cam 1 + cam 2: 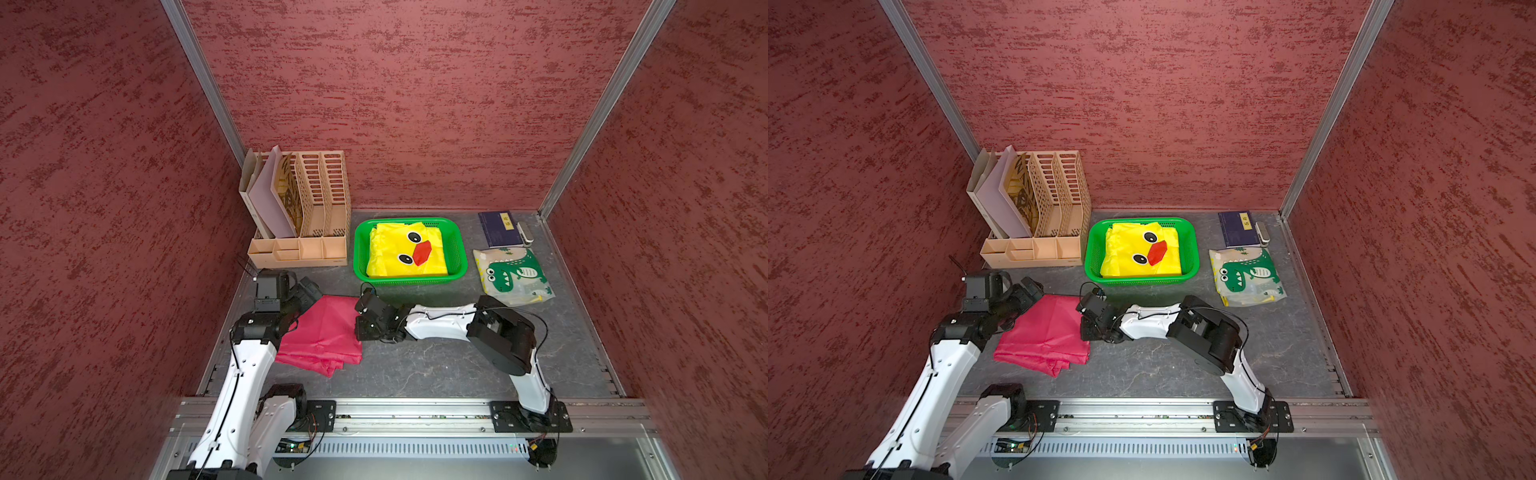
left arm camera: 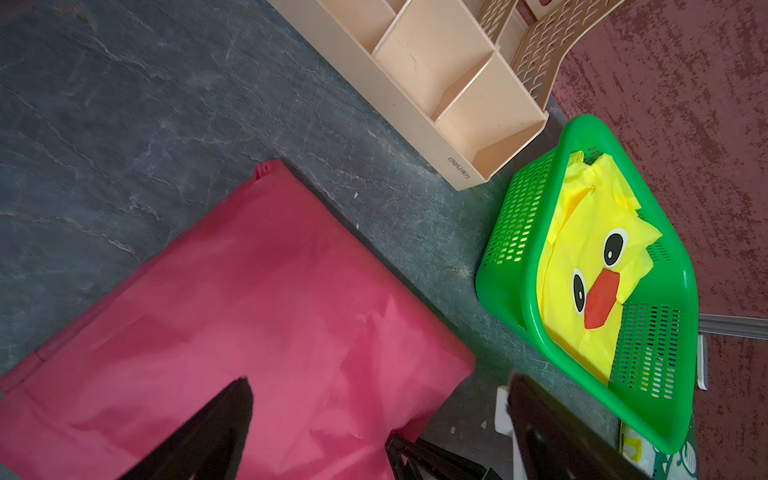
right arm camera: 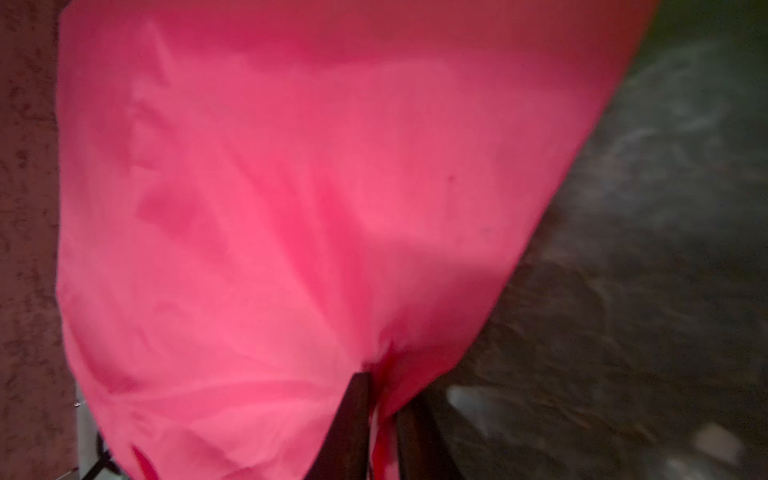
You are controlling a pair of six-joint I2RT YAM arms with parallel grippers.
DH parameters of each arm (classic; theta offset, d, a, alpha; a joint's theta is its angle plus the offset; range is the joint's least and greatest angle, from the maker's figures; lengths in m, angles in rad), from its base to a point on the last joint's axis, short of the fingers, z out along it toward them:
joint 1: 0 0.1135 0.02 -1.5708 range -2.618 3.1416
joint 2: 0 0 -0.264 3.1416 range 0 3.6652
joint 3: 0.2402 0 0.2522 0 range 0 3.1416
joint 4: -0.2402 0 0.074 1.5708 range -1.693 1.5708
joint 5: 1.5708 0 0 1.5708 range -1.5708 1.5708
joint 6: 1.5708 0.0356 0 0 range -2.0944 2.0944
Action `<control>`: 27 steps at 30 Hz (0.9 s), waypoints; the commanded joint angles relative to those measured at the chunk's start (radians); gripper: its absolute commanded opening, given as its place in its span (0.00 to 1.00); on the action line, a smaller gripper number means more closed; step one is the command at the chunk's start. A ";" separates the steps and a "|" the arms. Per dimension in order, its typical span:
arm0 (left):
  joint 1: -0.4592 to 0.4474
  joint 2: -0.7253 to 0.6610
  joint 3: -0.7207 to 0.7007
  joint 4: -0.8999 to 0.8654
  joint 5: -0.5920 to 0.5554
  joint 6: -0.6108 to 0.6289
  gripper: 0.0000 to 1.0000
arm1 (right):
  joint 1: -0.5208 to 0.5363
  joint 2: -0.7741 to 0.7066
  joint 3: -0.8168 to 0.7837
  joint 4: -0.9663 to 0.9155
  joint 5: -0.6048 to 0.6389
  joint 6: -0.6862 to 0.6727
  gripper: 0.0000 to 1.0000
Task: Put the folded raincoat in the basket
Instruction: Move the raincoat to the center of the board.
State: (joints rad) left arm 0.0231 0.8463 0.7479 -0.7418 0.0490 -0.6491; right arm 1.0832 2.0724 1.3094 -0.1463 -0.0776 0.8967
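A folded pink raincoat (image 1: 320, 336) (image 1: 1044, 332) lies flat on the grey table, in front of and left of the green basket (image 1: 409, 280) (image 1: 1142, 280). My right gripper (image 1: 358, 328) (image 3: 380, 378) is shut on the pink raincoat's (image 3: 291, 208) right edge, with a pinch of fabric between its jaws. My left gripper (image 1: 309, 291) (image 2: 378, 378) hovers open over the raincoat's (image 2: 249, 311) far left corner, holding nothing. The basket (image 2: 511, 232) holds a folded yellow duck-face raincoat (image 1: 405, 251).
A tan slotted file organizer (image 1: 299, 208) stands at the back left, close to the basket. A dinosaur-print packet (image 1: 513, 276) and a dark blue book (image 1: 496, 228) lie at the right. Red walls enclose three sides.
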 commanded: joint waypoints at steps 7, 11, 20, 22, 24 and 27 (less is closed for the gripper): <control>-0.070 0.026 -0.011 0.012 0.009 0.015 1.00 | -0.003 -0.147 -0.141 -0.050 0.120 -0.034 0.00; -0.197 0.059 -0.001 0.019 -0.074 0.002 1.00 | -0.036 -0.239 -0.250 -0.050 0.127 -0.058 0.00; -0.376 0.194 0.006 0.085 -0.091 -0.040 1.00 | -0.136 -0.450 -0.476 -0.119 0.113 -0.198 0.00; -0.388 0.194 -0.005 0.123 -0.055 -0.039 1.00 | -0.155 -0.495 -0.518 -0.136 0.119 -0.217 0.00; -0.395 0.187 -0.018 0.162 -0.009 -0.036 1.00 | -0.172 -0.533 -0.550 -0.153 0.119 -0.230 0.00; -0.406 0.181 -0.058 0.230 0.079 -0.032 1.00 | -0.190 -0.580 -0.585 -0.170 0.122 -0.240 0.04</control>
State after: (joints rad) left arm -0.3714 1.0389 0.7242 -0.6025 0.0380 -0.6792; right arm 0.9077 1.5326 0.7475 -0.2737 0.0109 0.6960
